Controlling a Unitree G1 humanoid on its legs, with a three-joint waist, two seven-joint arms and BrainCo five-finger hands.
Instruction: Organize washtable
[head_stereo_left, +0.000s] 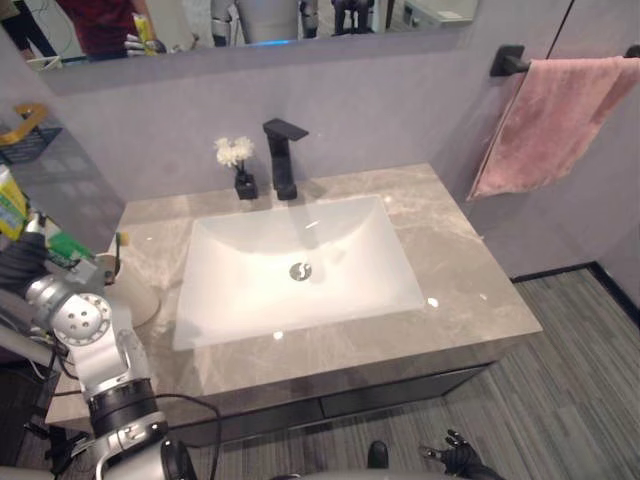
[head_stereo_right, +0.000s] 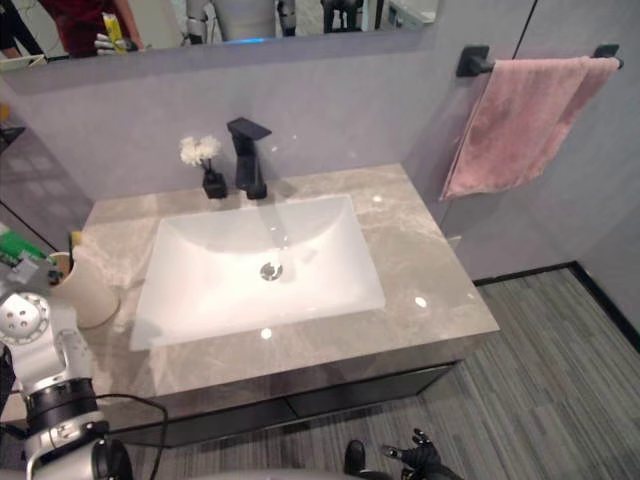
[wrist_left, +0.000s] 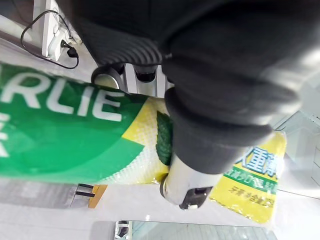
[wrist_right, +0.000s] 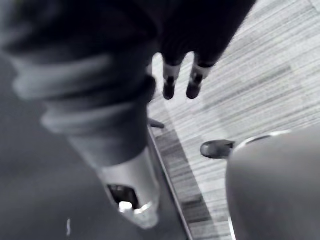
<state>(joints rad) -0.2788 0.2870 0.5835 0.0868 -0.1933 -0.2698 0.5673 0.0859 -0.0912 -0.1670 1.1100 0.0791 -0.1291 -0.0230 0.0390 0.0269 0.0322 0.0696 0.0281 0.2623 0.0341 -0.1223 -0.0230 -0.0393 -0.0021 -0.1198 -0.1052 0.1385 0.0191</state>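
The grey marble washtable (head_stereo_left: 450, 270) holds a white sink (head_stereo_left: 300, 270). At its far left edge my left hand (head_stereo_left: 18, 265) is shut on a green and yellow package (wrist_left: 65, 135). The thumb (wrist_left: 190, 175) lies across the package's front and silver fingers (wrist_left: 135, 80) show behind it. The package (head_stereo_left: 70, 247) hangs just left of a beige cup (head_stereo_left: 135, 295) on the counter. My right hand (head_stereo_left: 455, 458) hangs low in front of the cabinet over the floor, open, with fingers (wrist_right: 170, 82) straight and nothing in it.
A black faucet (head_stereo_left: 285, 155) and a small black vase of white flowers (head_stereo_left: 240, 165) stand behind the sink. A pink towel (head_stereo_left: 555, 120) hangs on a black rail at the right wall. A mirror runs along the top.
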